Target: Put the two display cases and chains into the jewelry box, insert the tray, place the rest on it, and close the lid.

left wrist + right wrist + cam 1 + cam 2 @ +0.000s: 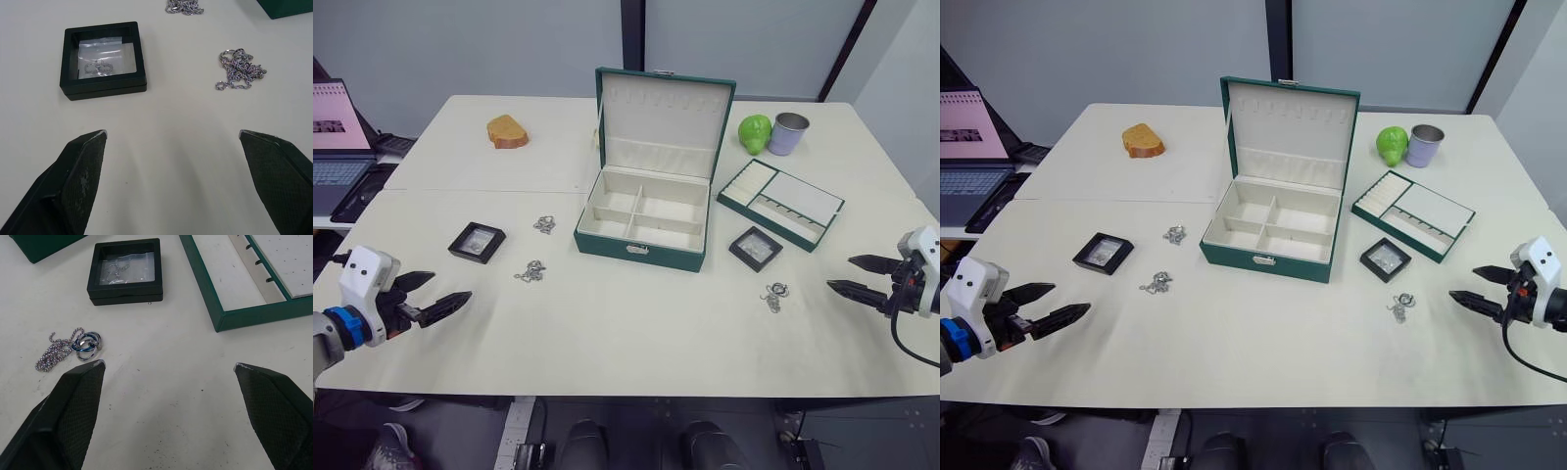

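Two display cases lie flat on the cream table (636, 333), one on each side of the jewelry box (644, 223): the left display case (477, 242) well out to the box's left, the right display case (755, 248) just off its front right corner. The box stands mid-table with its lid (664, 117) raised upright and its divided compartments bare. The tray (781, 204) rests on the table to the box's right, beside the right case. Two chains (530, 271) (544, 224) lie between the left case and the box. A small heap of jewellery (774, 295) with ring loops lies in front of the right case. The left gripper (437, 295) hovers near the table's front left edge, fingers spread wide, holding and touching nothing. The right gripper (859, 275) hovers at the front right, equally wide and empty. A green apple-like object (755, 133) and a metal cup (789, 133) sit behind the tray.
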Action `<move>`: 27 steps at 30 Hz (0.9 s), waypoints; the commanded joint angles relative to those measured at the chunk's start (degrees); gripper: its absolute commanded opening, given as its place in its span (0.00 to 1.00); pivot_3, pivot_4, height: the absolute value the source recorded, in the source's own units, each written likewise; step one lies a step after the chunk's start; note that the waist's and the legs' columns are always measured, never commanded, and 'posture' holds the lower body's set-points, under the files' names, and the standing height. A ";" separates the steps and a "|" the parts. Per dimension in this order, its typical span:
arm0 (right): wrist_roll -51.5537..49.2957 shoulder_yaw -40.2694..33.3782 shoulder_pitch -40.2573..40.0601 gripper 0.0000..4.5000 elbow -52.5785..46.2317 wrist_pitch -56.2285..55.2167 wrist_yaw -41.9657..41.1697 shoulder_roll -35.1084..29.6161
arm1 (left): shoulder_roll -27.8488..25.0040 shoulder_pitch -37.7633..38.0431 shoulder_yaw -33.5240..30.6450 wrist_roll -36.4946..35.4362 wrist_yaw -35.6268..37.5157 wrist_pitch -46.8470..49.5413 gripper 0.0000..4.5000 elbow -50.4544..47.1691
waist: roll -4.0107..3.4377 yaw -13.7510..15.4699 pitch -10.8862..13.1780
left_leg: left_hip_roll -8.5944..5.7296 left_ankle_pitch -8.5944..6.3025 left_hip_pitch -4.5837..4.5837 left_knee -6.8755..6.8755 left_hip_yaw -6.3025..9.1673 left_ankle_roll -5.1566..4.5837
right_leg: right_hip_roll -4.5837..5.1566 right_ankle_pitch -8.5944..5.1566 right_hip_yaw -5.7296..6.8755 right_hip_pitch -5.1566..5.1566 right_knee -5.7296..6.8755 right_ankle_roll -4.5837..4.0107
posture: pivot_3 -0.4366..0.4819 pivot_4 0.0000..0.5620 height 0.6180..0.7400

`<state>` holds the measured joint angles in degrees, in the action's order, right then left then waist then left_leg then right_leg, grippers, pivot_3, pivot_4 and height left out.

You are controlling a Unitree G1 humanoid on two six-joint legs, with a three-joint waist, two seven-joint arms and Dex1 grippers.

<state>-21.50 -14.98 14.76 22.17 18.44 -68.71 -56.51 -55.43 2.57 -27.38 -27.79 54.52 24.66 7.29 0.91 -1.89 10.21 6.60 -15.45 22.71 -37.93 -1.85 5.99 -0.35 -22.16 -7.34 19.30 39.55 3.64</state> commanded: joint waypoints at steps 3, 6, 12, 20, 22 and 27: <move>-0.58 -1.27 -0.18 1.00 -1.61 -0.10 -0.74 -0.93 | -0.16 -1.32 -1.40 -0.37 0.34 0.15 1.00 -0.15 | 0.00 0.01 0.00 | 0.00 0.00 0.00 0.00 0.00 0.00 | 0.00 0.00 0.00 0.00 0.00 0.00 | 0.48 0.27 1.00; -0.60 -1.30 -0.25 1.00 -1.64 -0.12 -0.86 -1.02 | -0.11 -1.02 -1.10 0.10 0.67 -0.13 1.00 -0.03 | 0.00 0.00 0.00 | 0.00 0.00 0.00 -0.01 0.00 0.00 | 0.00 0.00 0.00 0.00 0.01 0.00 | 0.48 0.27 1.00; -0.50 -1.12 0.20 1.00 -1.59 -0.04 -0.83 -1.02 | 0.04 -1.16 -1.44 0.41 0.80 -0.80 1.00 0.75 | 0.00 -0.01 0.00 | 0.00 0.00 -0.01 -0.01 0.00 0.00 | 0.00 0.00 0.00 0.00 0.02 0.00 | 0.48 0.27 1.00; -0.43 -1.19 0.01 1.00 -1.52 -0.28 -0.84 -1.03 | 0.01 -1.29 -1.39 0.46 1.17 -0.92 1.00 1.22 | 0.00 -0.01 0.00 | 0.00 0.00 -0.01 -0.01 0.00 0.00 | 0.00 0.00 0.01 0.00 0.03 0.00 | 0.48 0.27 1.00; -0.50 -1.22 0.05 1.00 -1.61 -0.20 -0.82 -1.00 | -0.02 -1.37 -1.27 0.50 1.23 -0.91 1.00 1.27 | 0.00 0.00 0.00 | 0.00 0.00 -0.01 -0.01 0.00 0.00 | 0.00 0.00 0.00 0.00 0.03 0.00 | 0.48 0.27 1.00; -0.72 -1.29 0.12 1.00 -1.92 0.07 -0.79 -0.92 | -0.16 -1.50 -1.26 0.54 1.28 -0.86 1.00 1.42 | 0.00 -0.01 0.00 | 0.00 0.00 -0.01 -0.01 0.00 0.00 | 0.00 0.00 0.00 0.00 0.03 0.00 | 0.48 0.27 1.00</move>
<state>-21.52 -14.98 14.49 21.61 18.50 -68.84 -56.51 -55.35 1.53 -27.36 -27.54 55.68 24.50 8.88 0.91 -1.89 10.21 6.60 -15.45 22.70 -37.95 -1.85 5.99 -0.35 -22.16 -7.34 19.30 39.59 3.64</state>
